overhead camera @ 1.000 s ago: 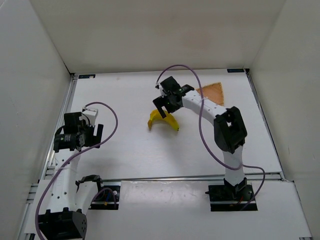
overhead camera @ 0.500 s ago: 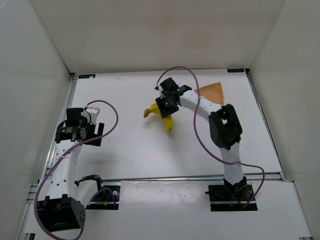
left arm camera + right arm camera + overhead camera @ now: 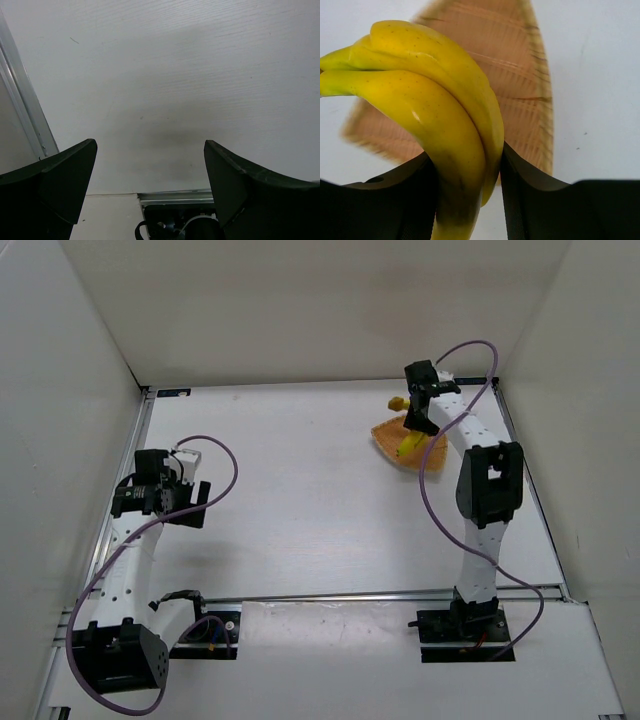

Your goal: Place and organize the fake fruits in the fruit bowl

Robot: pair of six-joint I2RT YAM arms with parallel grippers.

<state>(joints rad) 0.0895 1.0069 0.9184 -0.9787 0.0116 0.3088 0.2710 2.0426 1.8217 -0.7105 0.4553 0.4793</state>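
The fake fruit, a bright-yellow banana [image 3: 430,100] that shows two joined curved bodies with a dark lower tip, is clamped between the black fingers of my right gripper [image 3: 467,165]. It hangs over the tan woven fruit bowl [image 3: 520,75]. From above, the right gripper [image 3: 411,427] is at the back right over the bowl [image 3: 384,438], with the banana [image 3: 406,447] showing below it. Whether the banana touches the bowl I cannot tell. My left gripper [image 3: 149,150] is open over bare table, and in the top view the left gripper [image 3: 193,504] is far left.
White walls close in the table on the left, back and right. A metal rail [image 3: 25,115] runs along the left edge near my left gripper. A rail [image 3: 350,595] crosses the near side in front of the arm bases. A purple cable [image 3: 470,350] loops above the right arm.
My right gripper closed on the banana at mid-table, lifted it and carried it right and back to over the bowl. The left arm shifted slightly.
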